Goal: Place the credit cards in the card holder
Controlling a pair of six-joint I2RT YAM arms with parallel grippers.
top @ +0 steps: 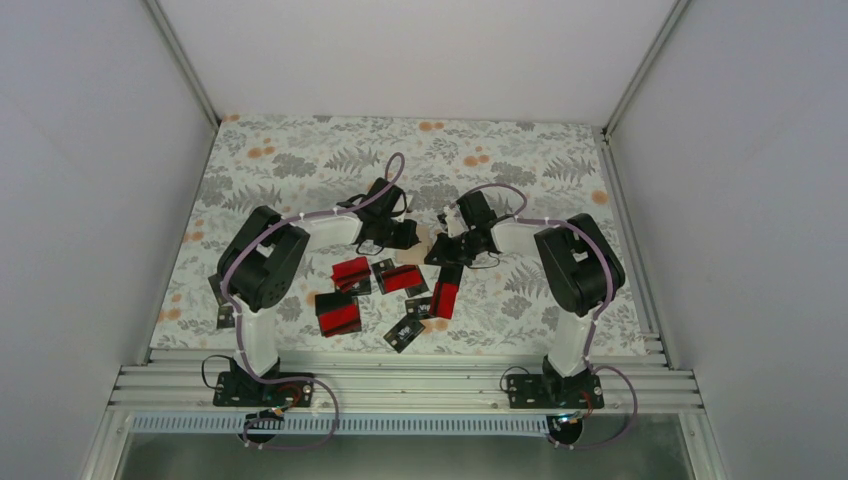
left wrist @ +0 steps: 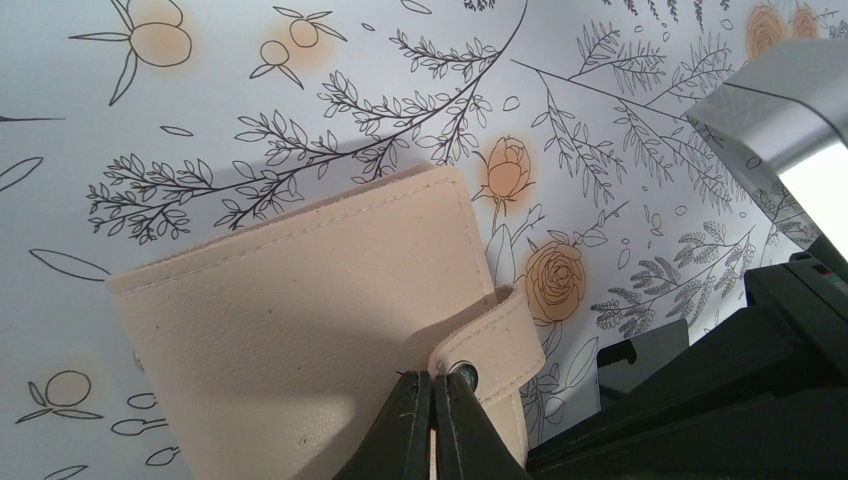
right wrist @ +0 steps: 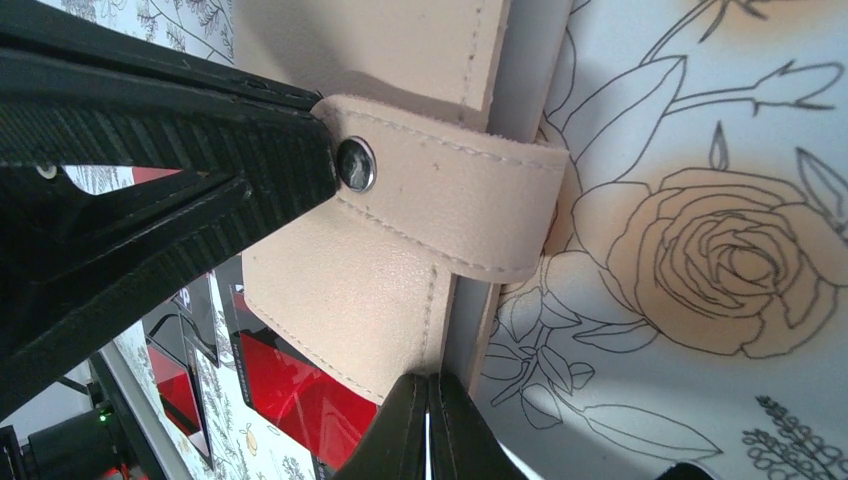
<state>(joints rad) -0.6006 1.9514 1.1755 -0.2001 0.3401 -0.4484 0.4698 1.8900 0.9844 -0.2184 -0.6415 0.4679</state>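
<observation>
The tan card holder [left wrist: 300, 300] lies closed on the floral table, and its strap [right wrist: 450, 200] with a small snap [right wrist: 355, 163] wraps over the edge. In the top view it is a pale patch [top: 426, 238] between both grippers. My left gripper [left wrist: 432, 385] is shut on the strap's end beside the snap [left wrist: 462, 375]. My right gripper [right wrist: 428, 385] is shut on the edge of the holder's cover [right wrist: 380, 290], where a grey-blue inside shows. Several red-and-black credit cards [top: 350, 270] [top: 400, 278] [top: 338, 313] [top: 446, 292] lie loose nearer the arms.
The left gripper's ribbed black fingers [right wrist: 200, 170] fill the left of the right wrist view. The right arm's black body [left wrist: 760, 350] sits close on the right of the left wrist view. A mostly black card [top: 405, 333] lies near the table's front rail [top: 400, 365]. Red cards [right wrist: 290, 385] lie just beside the holder.
</observation>
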